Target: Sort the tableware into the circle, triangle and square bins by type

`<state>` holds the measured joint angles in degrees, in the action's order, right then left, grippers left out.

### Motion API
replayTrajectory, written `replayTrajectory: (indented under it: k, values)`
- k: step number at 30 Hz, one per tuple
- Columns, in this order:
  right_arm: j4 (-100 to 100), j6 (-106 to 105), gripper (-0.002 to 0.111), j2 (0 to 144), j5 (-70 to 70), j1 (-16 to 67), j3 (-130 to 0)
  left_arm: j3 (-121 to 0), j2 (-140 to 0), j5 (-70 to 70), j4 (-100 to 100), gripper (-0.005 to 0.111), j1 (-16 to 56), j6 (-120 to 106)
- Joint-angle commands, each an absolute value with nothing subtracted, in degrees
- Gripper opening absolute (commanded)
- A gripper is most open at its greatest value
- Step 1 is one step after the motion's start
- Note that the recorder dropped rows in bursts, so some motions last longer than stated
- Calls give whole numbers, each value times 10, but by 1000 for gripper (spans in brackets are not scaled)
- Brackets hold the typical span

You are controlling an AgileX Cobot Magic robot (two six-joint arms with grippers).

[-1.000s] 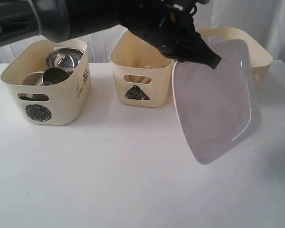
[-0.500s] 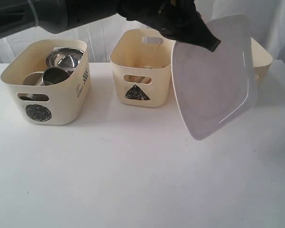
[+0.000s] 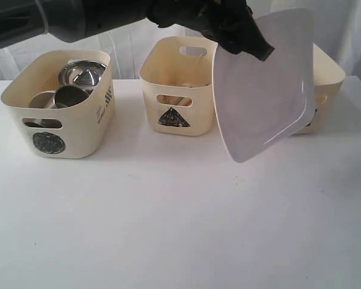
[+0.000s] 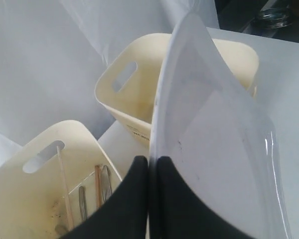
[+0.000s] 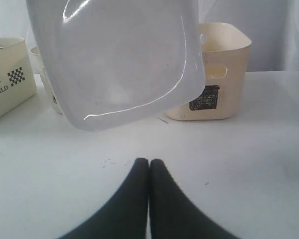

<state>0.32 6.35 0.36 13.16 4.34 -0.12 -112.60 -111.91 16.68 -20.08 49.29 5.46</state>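
**Plate held on edge, clear of the table**

The white table (image 3: 168, 241) carries three cream bins. Above it hangs the large white plate (image 3: 262, 90), tilted on edge. Its upper rim is pinched between the jaws of the left gripper (image 4: 149, 169), and the rest of it drops away below them.

In the exterior view the plate hides most of the square-marked bin (image 5: 222, 55). The right wrist view shows that bin's front and its mark. There it stands beyond the plate, well past the right gripper (image 5: 149, 164). That gripper's jaws are pressed together on nothing, well above the table.

The left wrist view looks into the triangle bin (image 3: 177, 90), which sits just beside the clamped jaws. Wooden chopsticks (image 4: 65, 184) and metal utensils (image 4: 82, 201) lie inside it.

Only the exterior view looks into the circle bin (image 3: 78, 129), well apart from both grippers. It holds steel mugs (image 3: 69, 96) and a steel bowl (image 3: 83, 73).
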Motion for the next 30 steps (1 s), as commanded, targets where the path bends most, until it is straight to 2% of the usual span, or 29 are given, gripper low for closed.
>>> replayTrajectory:
  k: [1, 11, 30]
  values:
    - [4, 62, 0, 0, 127, 40, 0, -1134, -1120, 134, -204, 0, 493, 64]
    - [4, 62, 0, 0, 127, 40, 0, -1148, -1126, 125, -204, 0, 493, 81]
    - [4, 63, 0, 0, 127, 40, 0, -1156, -1119, 248, -181, 0, 493, 105]
